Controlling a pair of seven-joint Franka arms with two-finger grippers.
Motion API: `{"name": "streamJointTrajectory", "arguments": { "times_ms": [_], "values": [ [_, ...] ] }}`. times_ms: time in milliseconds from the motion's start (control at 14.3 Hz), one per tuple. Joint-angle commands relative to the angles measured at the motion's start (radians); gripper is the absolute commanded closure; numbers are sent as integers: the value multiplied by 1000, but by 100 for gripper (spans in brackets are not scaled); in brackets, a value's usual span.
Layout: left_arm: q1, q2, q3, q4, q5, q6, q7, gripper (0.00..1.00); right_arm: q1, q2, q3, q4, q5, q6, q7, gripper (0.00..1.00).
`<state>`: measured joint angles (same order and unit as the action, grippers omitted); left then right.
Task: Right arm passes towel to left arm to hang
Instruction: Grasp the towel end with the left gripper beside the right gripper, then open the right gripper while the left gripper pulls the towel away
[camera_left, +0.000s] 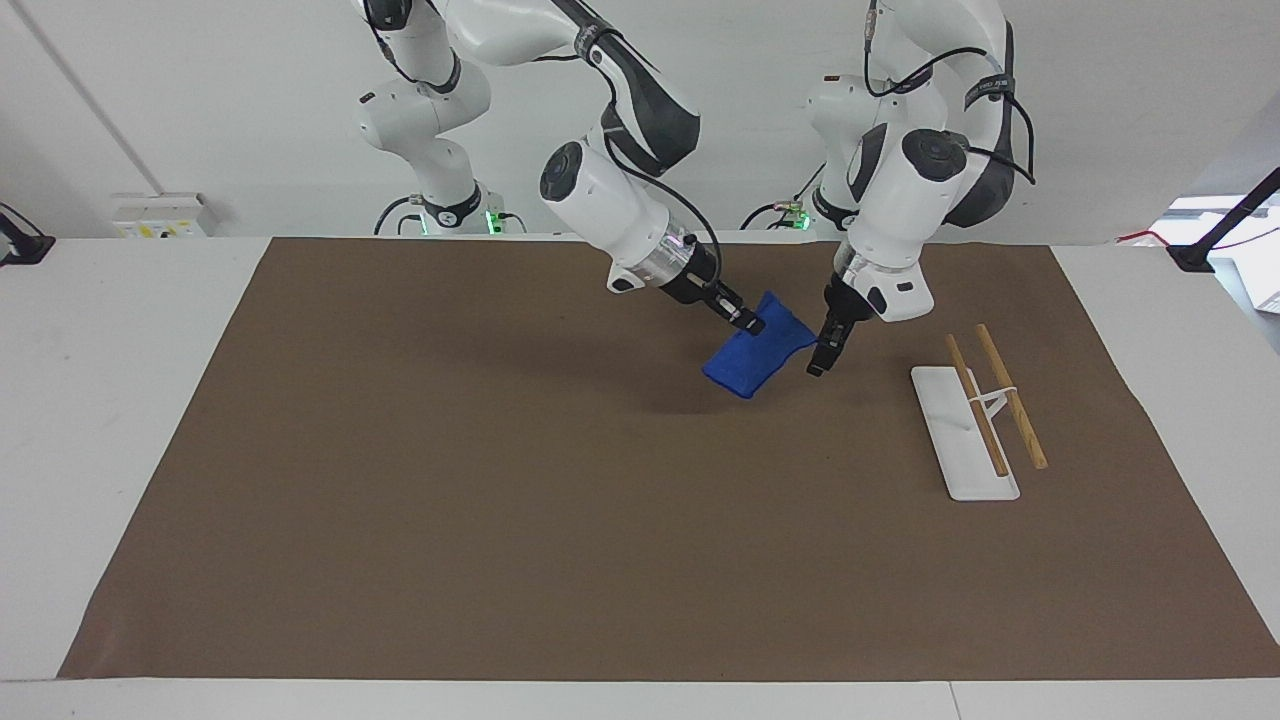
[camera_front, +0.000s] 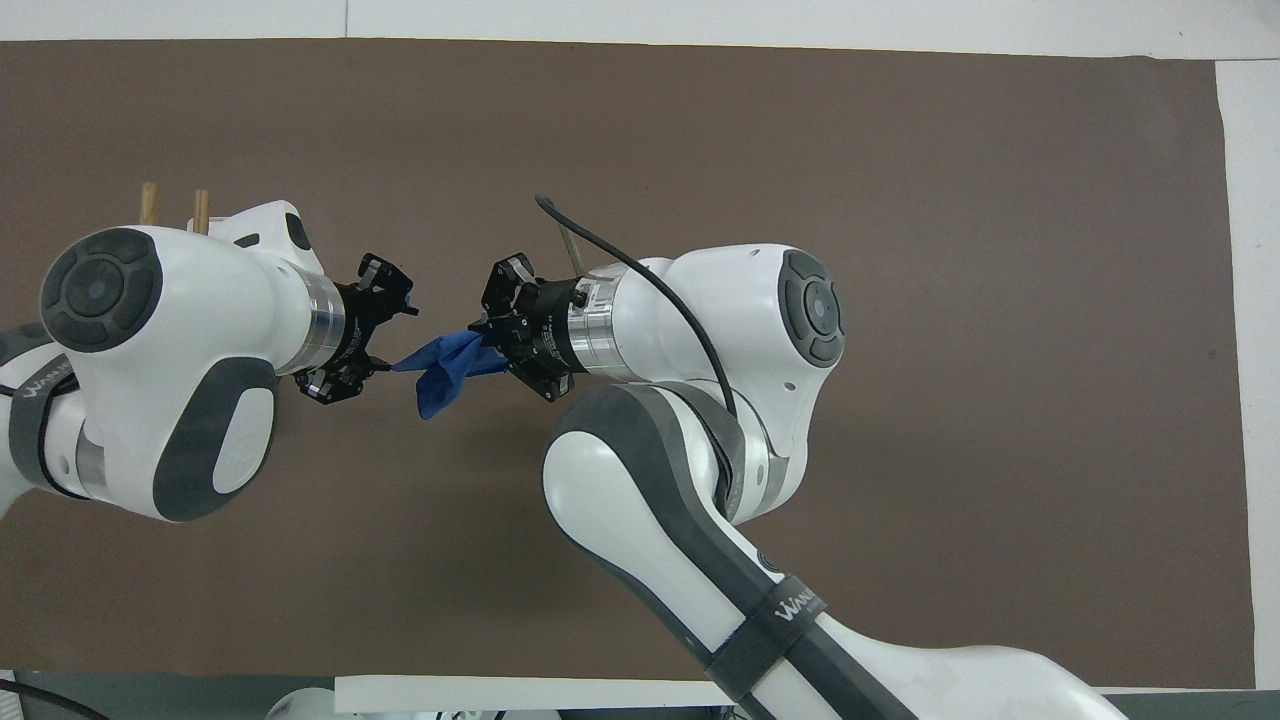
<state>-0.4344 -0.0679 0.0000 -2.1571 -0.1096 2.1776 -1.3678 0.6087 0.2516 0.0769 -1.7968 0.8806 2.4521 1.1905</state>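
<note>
The right gripper (camera_left: 750, 324) is pinching the upper edge of the towel (camera_left: 757, 358), holding it up in the air above the brown mat (camera_left: 500, 500). The blue cloth is hanging down from that grip in a loose fold, clear of the mat, toward the right arm's end of the table from the white rack (camera_left: 965, 435).

The left gripper (camera_left: 822, 350) is sitting right at the towel's free corner, the one pointing toward the rack. Its fingers are standing apart on either side of that corner, not closed on it as far as I can see from above (camera_front: 385, 335). The rack, with its two wooden rails (camera_left: 1010, 395), is standing on the mat toward the left arm's end, apart from both grippers.
</note>
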Motion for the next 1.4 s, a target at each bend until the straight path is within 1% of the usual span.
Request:
{"name": "streamJointTrajectory", "arguments": {
  "times_ms": [0,140,350,559,629,839,979,1049,1119,1189,1329],
  "values": [
    [-27,-27,14,-24,-9,-30,-10,34,3,-11,0,-16,18,16,-6,100],
    [-27,-27,14,-24,-9,-30,-10,35,3,-11,0,-16,18,16,-6,100],
    [-41,-35,14,-30,-9,-84,-10,35,3,-11,0,-18,18,16,-6,100],
    [-43,-38,14,-32,-9,-88,-11,35,3,-11,0,-18,18,16,-8,100],
    [-43,-36,14,-29,-9,-85,-11,39,3,-11,0,-18,18,16,-8,100],
    [-40,-27,14,-17,-7,-53,-8,59,3,-12,0,-21,18,16,-8,100],
    [-38,-27,14,-17,-9,-48,-7,69,3,-12,0,-21,18,16,-8,100],
    [-38,-27,14,-18,-9,-54,-10,86,3,-12,0,-24,18,18,-9,100],
    [-38,-27,14,-18,-7,-56,-7,98,5,-12,0,-27,18,18,-9,100],
    [-37,-27,14,-17,-7,-52,-7,100,6,-14,0,-29,18,18,-9,99],
    [-33,-27,14,-17,-7,-48,-4,100,11,-14,0,-27,18,18,-9,99]
  ]
}}
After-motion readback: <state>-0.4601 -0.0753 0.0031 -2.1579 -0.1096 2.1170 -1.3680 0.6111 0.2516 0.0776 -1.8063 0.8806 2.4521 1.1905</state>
